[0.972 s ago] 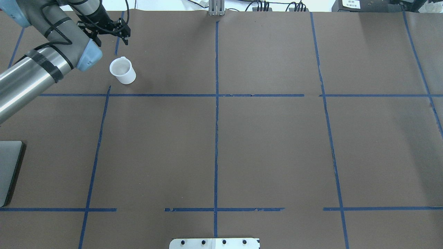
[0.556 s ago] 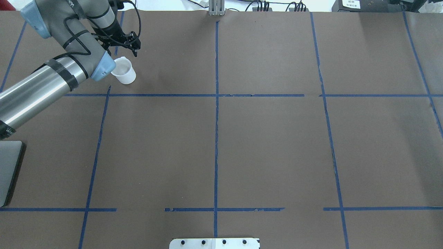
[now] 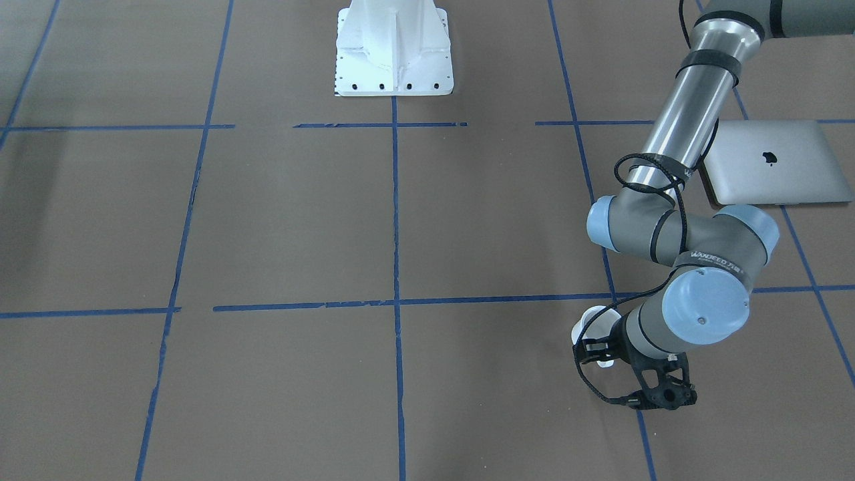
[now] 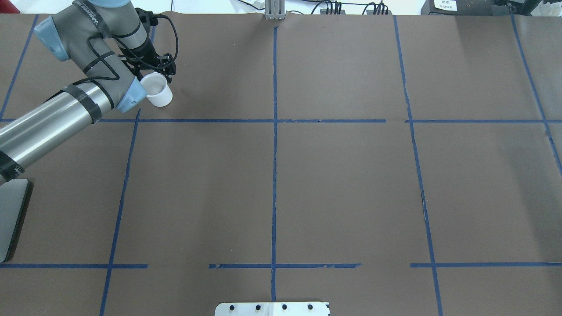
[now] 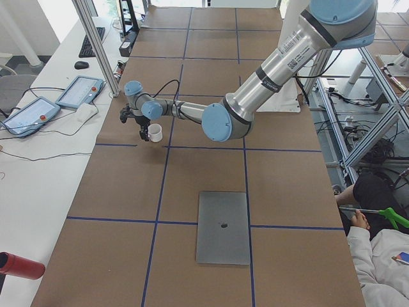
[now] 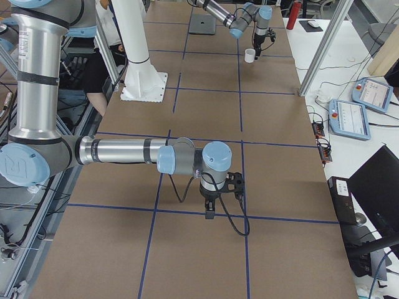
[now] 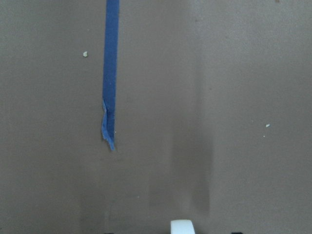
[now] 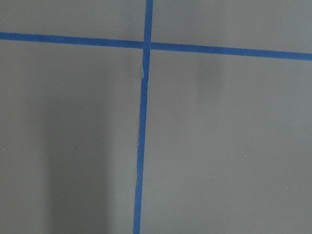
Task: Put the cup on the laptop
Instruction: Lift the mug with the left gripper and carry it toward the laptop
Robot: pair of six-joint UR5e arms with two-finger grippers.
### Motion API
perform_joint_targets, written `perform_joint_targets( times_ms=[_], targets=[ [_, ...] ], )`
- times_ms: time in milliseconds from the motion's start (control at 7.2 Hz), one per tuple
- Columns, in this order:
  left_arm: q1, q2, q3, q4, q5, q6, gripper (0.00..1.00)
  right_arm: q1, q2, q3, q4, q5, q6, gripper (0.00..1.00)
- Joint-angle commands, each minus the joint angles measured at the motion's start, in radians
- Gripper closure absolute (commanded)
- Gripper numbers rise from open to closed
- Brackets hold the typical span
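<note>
The small white cup (image 4: 159, 95) stands upright on the brown table at the far left; it also shows in the front view (image 3: 594, 322) and the left side view (image 5: 154, 132). My left gripper (image 4: 156, 73) hangs over the cup's far rim, open, with a white bit of the cup (image 7: 182, 227) between its fingertips. It also shows in the front view (image 3: 596, 352). The silver laptop (image 3: 768, 164) lies closed and flat near the robot's side, apart from the cup, at the overhead view's left edge (image 4: 9, 215). My right gripper (image 6: 209, 208) shows only in the right side view; it is open.
The white robot base plate (image 3: 394, 73) sits at the table's near middle. Blue tape lines (image 4: 274, 131) grid the brown cover. A metal post (image 4: 275, 11) stands at the far edge. Tablets (image 5: 80, 91) and a red bottle (image 5: 19, 265) lie on the side bench.
My left gripper has come almost straight down over the cup's far rim. The cup has not moved.
</note>
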Motion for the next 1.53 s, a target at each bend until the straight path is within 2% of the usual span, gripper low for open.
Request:
perform_joint_targets(
  times_ms=[0,278,417,556,833,1111,1250,1389],
  targets=[
    [-0.006,0.000,0.002,0.013,-0.097,0.001,1.00,0.000,0.000,0.000,0.000,0.000,0.001,0.00],
    [-0.025,-0.001,-0.001,0.016,-0.104,0.001,1.00,0.000,0.000,0.000,0.000,0.000,0.001,0.00],
    [-0.050,-0.007,-0.018,0.069,-0.113,0.001,1.00,0.000,0.000,0.000,0.000,0.000,0.001,0.00],
    [-0.084,-0.010,-0.088,0.135,-0.117,0.003,1.00,0.000,0.000,0.000,0.000,0.000,0.001,0.00],
    [-0.140,0.040,-0.301,0.314,-0.117,0.060,1.00,0.000,0.000,0.000,0.000,0.000,0.001,0.00],
    [-0.205,0.196,-0.581,0.575,-0.113,0.284,1.00,0.000,0.000,0.000,0.000,0.000,0.001,0.00],
    [-0.255,0.305,-0.716,0.621,-0.108,0.399,1.00,0.000,0.000,0.000,0.000,0.000,0.001,0.00],
    [-0.307,0.430,-0.810,0.623,-0.108,0.541,1.00,0.000,0.000,0.000,0.000,0.000,0.001,0.00]
  ],
)
